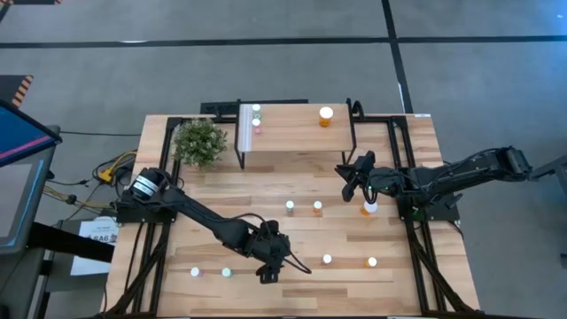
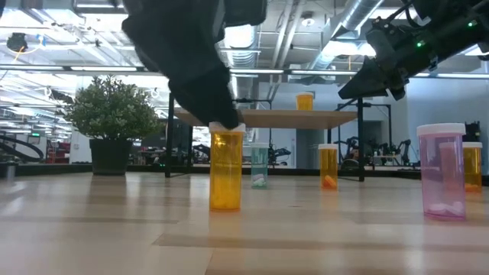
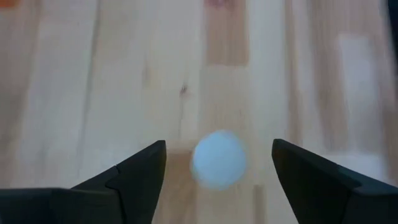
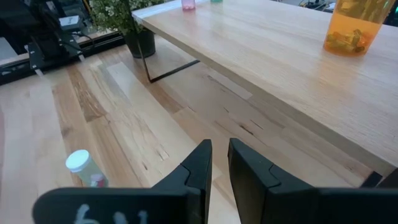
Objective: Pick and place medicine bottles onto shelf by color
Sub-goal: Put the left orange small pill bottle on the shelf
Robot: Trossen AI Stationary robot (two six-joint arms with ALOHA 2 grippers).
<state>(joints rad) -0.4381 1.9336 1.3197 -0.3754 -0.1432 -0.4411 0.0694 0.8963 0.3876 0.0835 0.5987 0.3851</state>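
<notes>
From above, the left gripper (image 1: 268,266) hangs low over the front of the wooden table (image 1: 292,301), while the right gripper (image 1: 351,180) is raised just in front of the shelf (image 1: 292,128). The shelf is a pale wood board on thin black legs; a larger orange bottle (image 1: 326,116) stands on it towards one end, with two small bottles at the other. More white-capped bottles dot the tabletop, and a leafy potted plant (image 1: 199,140) sits beside the shelf.

At table height, a clear orange bottle (image 2: 226,168) with a white cap stands right under the left arm's dark fingers. A translucent pink bottle (image 2: 442,171) nearby has a few pills in the bottom.

Past the left wrist, the fingers (image 3: 134,180) are spread wide with a round white cap (image 3: 217,158) between them, untouched by either.

Past the right wrist, the two fingers (image 4: 199,165) are nearly together, gripping nothing, facing the smooth shelf edge.
</notes>
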